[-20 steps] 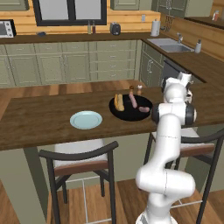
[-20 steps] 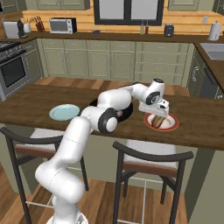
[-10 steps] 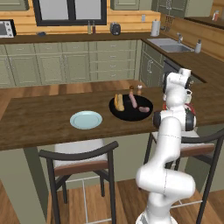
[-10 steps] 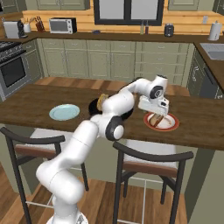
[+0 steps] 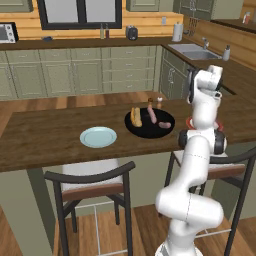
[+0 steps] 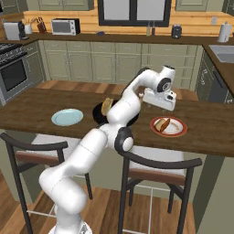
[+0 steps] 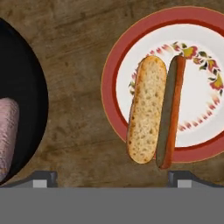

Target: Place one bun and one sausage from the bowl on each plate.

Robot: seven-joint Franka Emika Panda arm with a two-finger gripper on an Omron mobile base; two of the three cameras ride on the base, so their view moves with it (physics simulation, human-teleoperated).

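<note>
- Now that the white arm's two-finger gripper (image 6: 159,100) has lifted clear of the round white plate with the red rim (image 7: 205,30), it hangs above that plate with its fingers spread wide and nothing between them.
- On the red-rimmed plate a pale toasted bun (image 7: 146,108) half lies touching its long reddish-brown other half, side by side, both reaching to the rim and slightly over it at one end.
- A second ago the hand was low over this plate; it has since risen, so I judge this plate's bun to be delivered.
- Just beside the red-rimmed plate, toward the middle of the wooden counter (image 5: 45,135), sits the wide, shallow black bowl (image 5: 149,124), with another bun (image 5: 135,116) and pinkish sausages (image 5: 152,115) inside it.
- Beyond the bowl, well apart from the red-rimmed plate, the plain pale blue plate (image 5: 98,136) lies bare.
- To my eye more than half the job remains: a sausage for the red-rimmed plate, and one bun and one sausage for the blue plate.
- The next reach likely goes back to the bowl.
</note>
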